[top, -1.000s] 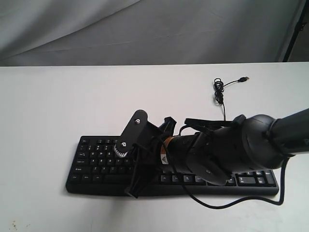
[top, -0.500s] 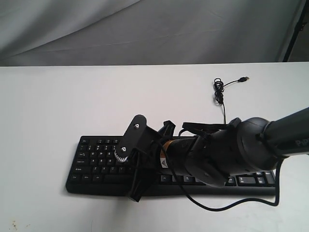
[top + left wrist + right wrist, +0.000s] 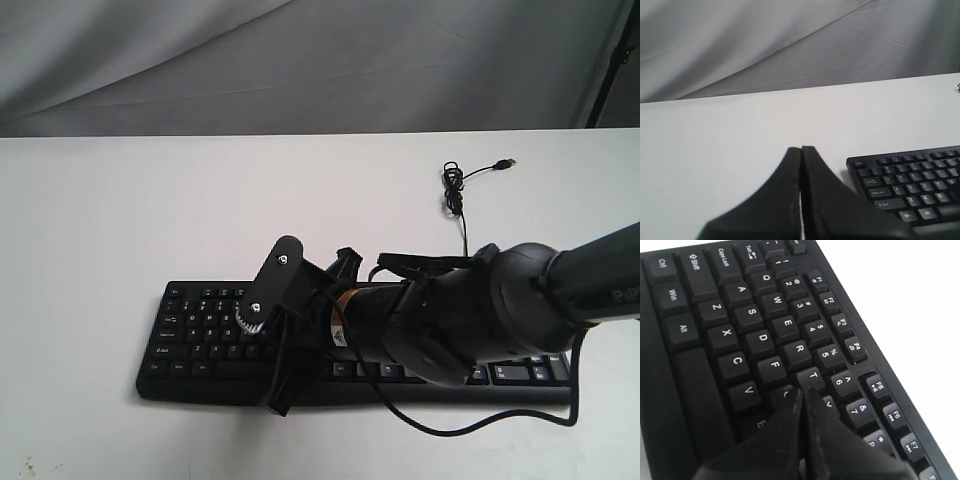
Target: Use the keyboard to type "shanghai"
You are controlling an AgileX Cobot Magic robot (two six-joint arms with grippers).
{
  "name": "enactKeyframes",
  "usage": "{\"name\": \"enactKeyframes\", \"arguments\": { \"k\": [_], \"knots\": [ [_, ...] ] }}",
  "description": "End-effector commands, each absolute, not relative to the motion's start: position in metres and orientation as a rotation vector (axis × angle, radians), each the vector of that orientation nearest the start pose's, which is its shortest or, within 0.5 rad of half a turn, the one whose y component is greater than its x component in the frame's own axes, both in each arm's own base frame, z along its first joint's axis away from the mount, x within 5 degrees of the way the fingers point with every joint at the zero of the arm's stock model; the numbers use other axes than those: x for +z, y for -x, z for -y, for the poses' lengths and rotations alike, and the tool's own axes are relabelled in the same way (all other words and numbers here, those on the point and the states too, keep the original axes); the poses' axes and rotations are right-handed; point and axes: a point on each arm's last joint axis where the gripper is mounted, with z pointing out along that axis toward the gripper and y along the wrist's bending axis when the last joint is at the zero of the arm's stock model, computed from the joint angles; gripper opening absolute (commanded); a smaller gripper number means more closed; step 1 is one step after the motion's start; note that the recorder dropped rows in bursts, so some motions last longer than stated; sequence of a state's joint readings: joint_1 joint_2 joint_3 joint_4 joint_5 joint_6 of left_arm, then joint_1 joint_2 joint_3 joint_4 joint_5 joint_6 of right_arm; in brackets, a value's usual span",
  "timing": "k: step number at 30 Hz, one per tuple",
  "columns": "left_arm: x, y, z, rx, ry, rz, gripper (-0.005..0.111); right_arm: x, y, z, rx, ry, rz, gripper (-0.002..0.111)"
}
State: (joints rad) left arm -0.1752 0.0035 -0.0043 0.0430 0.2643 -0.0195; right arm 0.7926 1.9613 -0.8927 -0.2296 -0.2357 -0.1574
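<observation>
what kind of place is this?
Probably a lab test bench: plain white table, grey cloth backdrop behind it, and a keyboard whose cable plug lies loose on the table.

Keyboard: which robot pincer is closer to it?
Right. The right pincer is right over the keyboard's letter keys. The left pincer is off past its end, above the table.

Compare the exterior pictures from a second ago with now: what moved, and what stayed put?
The right arm shifted left and downward in the exterior view over the wide black plastic keyboard, mostly in the first half second, then almost stopped. The right gripper is shut and empty; nothing was grasped or released. The keyboard and its thin black cable stayed put.
</observation>
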Motion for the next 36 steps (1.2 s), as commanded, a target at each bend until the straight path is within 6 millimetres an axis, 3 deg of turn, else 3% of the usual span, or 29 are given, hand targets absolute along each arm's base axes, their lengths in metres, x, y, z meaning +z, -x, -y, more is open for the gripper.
{"name": "enactKeyframes", "arguments": {
  "k": [1, 22, 36],
  "knots": [
    [0.19, -0.054, 0.009, -0.103, -0.167, -1.736, 0.0, 0.112, -0.259, -0.262, 0.261, 1.312, -1.917, 0.0],
    [0.19, -0.054, 0.009, -0.103, -0.167, -1.736, 0.0, 0.102, -0.259, -0.263, 0.26, 1.33, -1.916, 0.0],
    [0.19, -0.054, 0.009, -0.103, -0.167, -1.736, 0.0, 0.133, -0.257, -0.268, 0.264, 1.315, -1.851, 0.0]
  ]
}}
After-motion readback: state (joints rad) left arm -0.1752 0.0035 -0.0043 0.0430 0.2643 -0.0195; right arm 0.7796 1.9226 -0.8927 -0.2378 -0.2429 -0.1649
